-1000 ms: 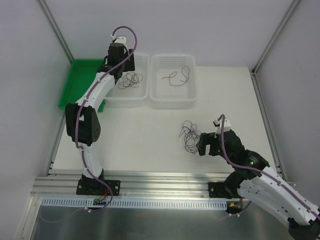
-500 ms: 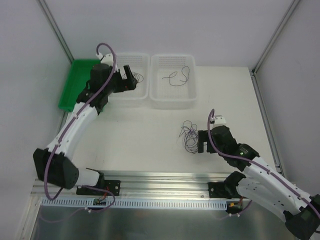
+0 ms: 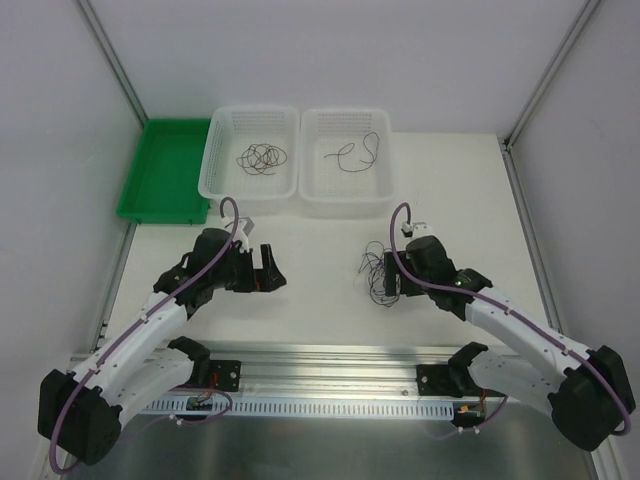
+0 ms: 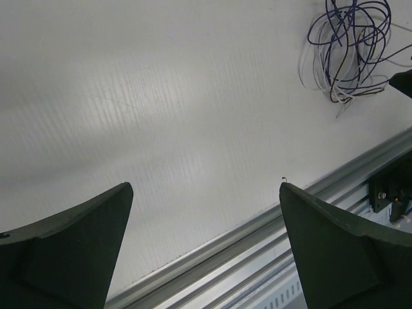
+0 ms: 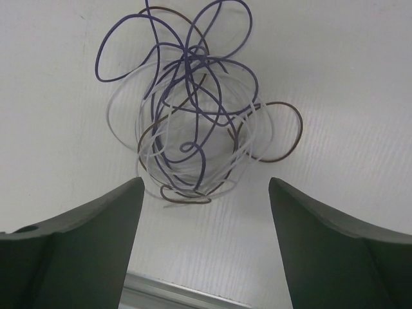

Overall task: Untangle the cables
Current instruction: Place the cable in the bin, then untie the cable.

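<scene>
A small tangle of cables, purple, whitish and brown, lies on the white table right of centre. It shows in the right wrist view and at the top right of the left wrist view. My right gripper stands open just beside the tangle, which lies ahead of its fingertips, not between them. My left gripper hangs open and empty over bare table to the left. A brown coiled cable lies in the left basket. A dark cable lies in the right basket.
Two white mesh baskets stand side by side at the back. A green tray sits to their left. An aluminium rail runs along the table's near edge, and enclosure walls stand on both sides.
My left arm has swung back from over the left basket to the near table, its gripper now open; the brown coil stays in the basket. My right gripper has moved down toward the tangle.
</scene>
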Tool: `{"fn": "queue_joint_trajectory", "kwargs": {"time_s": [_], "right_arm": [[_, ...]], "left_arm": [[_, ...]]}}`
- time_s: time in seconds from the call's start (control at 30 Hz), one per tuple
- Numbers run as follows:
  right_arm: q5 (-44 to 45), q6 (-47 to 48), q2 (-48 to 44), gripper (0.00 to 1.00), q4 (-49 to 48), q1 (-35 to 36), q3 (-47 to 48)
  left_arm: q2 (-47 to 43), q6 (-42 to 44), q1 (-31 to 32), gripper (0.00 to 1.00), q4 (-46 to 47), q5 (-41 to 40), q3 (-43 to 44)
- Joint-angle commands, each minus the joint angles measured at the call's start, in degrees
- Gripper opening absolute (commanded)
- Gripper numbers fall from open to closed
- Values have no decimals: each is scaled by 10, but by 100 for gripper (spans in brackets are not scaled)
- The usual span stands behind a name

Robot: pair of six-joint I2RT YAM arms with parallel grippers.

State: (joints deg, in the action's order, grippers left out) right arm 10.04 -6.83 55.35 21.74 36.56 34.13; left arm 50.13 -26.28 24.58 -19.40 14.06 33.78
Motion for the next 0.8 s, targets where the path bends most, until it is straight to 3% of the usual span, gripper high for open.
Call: {"fn": "queue_joint_trajectory", "kwargs": {"time_s": [0.0, 0.07, 0.2, 0.23, 0.37, 0.47, 0.77], "right_arm": [[-24, 1, 51, 78, -77, -3, 15], [-22, 0, 82, 69, -94, -3, 16], [-15, -9, 157, 63, -131, -3, 29], [-21, -8, 184, 58, -139, -1, 31], [-38, 11, 216, 16, -172, 20, 38], [-42, 41, 216, 1, -178, 68, 52], [-124, 65, 216, 1, -201, 142, 73]], "left_arm": [[-38, -27, 16, 99, 14, 32, -20], [-47, -32, 22, 99, 15, 31, -28], [-54, -39, 31, 99, 16, 24, -41], [-54, -40, 34, 99, 19, 23, -41], [-50, -47, 42, 99, 27, 18, -42], [-47, -54, 48, 99, 37, 17, -43], [-9, -89, 93, 99, 94, 13, -37]]}}
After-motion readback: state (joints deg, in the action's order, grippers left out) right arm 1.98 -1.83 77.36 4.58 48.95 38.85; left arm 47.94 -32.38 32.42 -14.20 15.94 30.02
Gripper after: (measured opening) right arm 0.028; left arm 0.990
